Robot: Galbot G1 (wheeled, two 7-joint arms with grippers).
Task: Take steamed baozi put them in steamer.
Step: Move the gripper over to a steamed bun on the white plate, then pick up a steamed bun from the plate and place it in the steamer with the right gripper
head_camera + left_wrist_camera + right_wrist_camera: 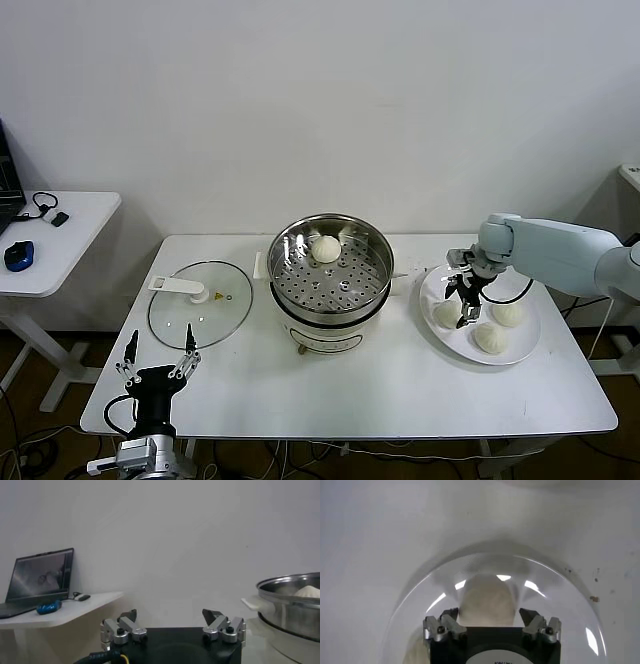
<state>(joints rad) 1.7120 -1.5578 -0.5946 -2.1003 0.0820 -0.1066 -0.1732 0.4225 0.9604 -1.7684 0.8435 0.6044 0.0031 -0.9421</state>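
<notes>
The steel steamer (330,290) stands mid-table with one off-white baozi (325,249) on its perforated tray. Three more baozi lie on a white plate (528,338) at the right: one on the plate's left side (444,315), one on its right side (508,314), and one at the front (490,338). My right gripper (458,308) is open and low over the left-side baozi. In the right wrist view that baozi (486,602) sits between the spread jaws of the gripper (489,616). My left gripper (160,350) is open and empty, parked at the table's front left.
A flat glass lid (200,303) with a white handle lies left of the steamer. A white side table (70,225) at the far left holds a blue mouse (18,255) and a laptop (40,580). The left wrist view shows the steamer's side (290,610).
</notes>
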